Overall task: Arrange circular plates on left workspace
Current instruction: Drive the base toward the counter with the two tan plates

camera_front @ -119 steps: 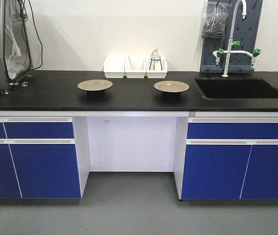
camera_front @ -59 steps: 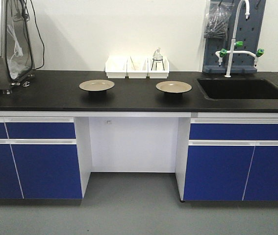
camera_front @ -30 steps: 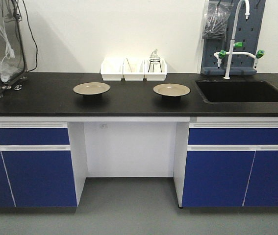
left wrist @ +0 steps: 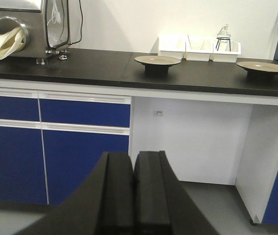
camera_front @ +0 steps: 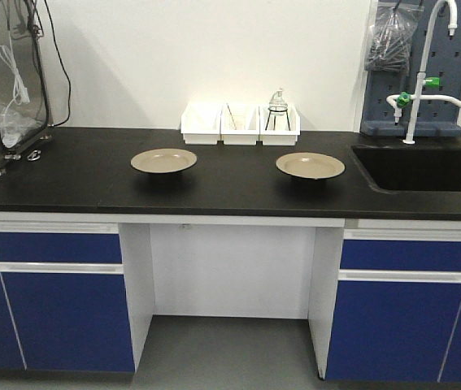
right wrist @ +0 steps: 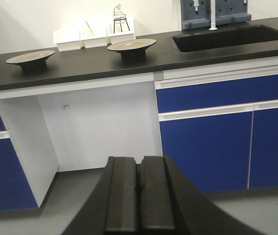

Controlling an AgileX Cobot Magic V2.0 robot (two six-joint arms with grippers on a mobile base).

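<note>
Two round tan plates stand on dark bases on the black countertop [camera_front: 92,179]. The left plate [camera_front: 163,160] is in front of the white bins; the right plate [camera_front: 310,165] is near the sink. Both also show in the left wrist view, left plate [left wrist: 157,60] and right plate [left wrist: 263,66], and in the right wrist view, left plate [right wrist: 30,57] and right plate [right wrist: 131,45]. My left gripper [left wrist: 133,161] is shut and empty, low in front of the cabinets. My right gripper [right wrist: 139,164] is shut and empty, also low, far from the plates.
Three white bins [camera_front: 240,124] stand by the wall, one holding a glass flask. A recessed black sink [camera_front: 425,168] with a white tap lies at the right. A steel machine [camera_front: 2,81] stands at the far left. Blue cabinet doors [camera_front: 59,317] flank a kneehole.
The whole view has shifted: the counter and plates now sit lower and further right in the frame and look larger. The plates have not moved on the counter.
</note>
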